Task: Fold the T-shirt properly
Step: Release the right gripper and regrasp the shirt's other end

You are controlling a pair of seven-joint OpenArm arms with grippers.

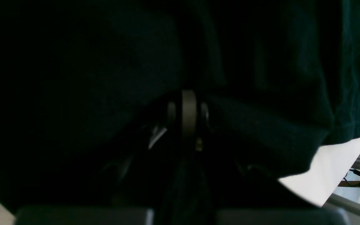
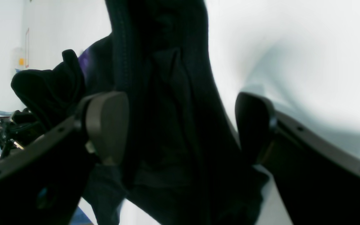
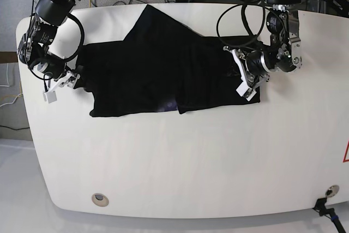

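**Shirt stretched between my two grippers**

The T-shirt (image 3: pixel 163 75) lies spread across the far half of the table (image 3: pixel 180 162), long axis side to side. My left gripper (image 3: pixel 248 83) is clamped on its end; my right gripper (image 3: pixel 68 77) gapes wide around the opposite edge, gripping nothing. Bare tabletop lies nearer the camera.

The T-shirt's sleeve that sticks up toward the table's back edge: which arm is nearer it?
Right; its end effector is nearer the sleeve, the left end effector farther.

Black jointed arms (image 3: pixel 52 9), looped black cables (image 3: pixel 240 23), dark rounded fingers (image 2: pixel 106 125)
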